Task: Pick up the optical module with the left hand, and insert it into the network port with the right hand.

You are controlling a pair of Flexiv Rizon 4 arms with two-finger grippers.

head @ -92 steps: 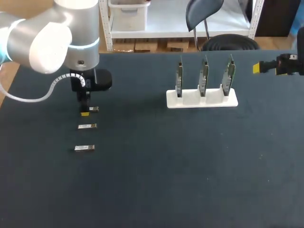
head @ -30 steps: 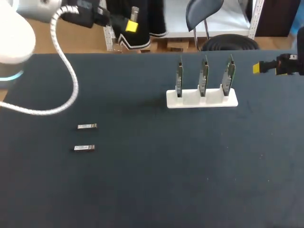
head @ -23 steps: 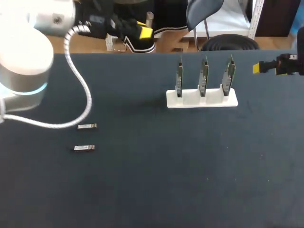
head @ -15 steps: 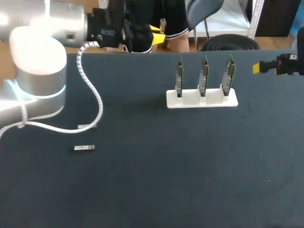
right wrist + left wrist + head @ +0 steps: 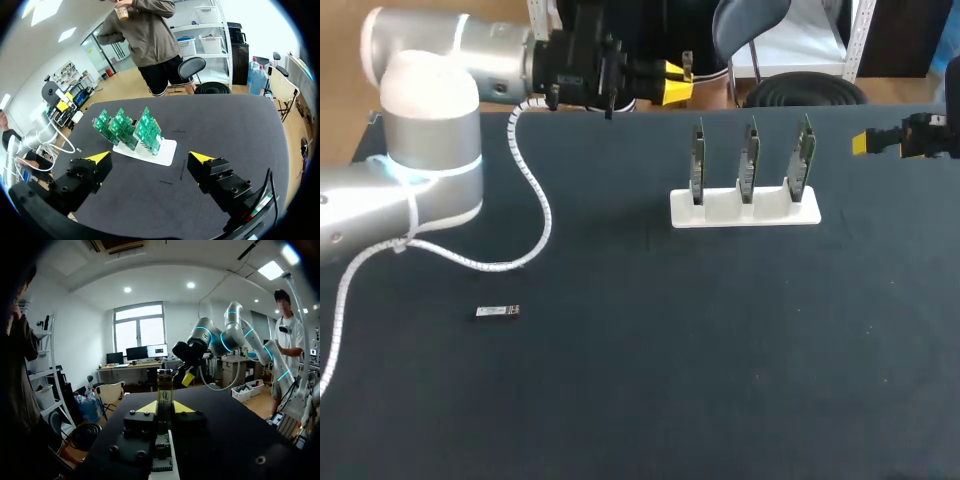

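Observation:
My left gripper [image 5: 672, 82] hangs over the table's far edge, left of the boards, shut on a small metal optical module [image 5: 688, 63] that sticks up from its yellow tips. In the left wrist view the optical module [image 5: 165, 387] stands upright between the fingertips [image 5: 146, 406]. Three green port boards [image 5: 749, 160] stand upright in a white stand [image 5: 745, 207]. My right gripper [image 5: 868, 143] hovers at the right edge, open and holding nothing. In its own view the right gripper [image 5: 150, 159] faces the boards [image 5: 131, 128], which lie ahead of it.
One spare module [image 5: 498, 312] lies on the dark mat at the left. The left arm's white cable [image 5: 535, 215] loops down over the mat above it and may hide another module.
My left gripper has lifted the module from the left of the mat and swung back and right with it to the far edge, towards the boards. The arm's elbow and cable now cover the upper spare module. The right arm kept still.

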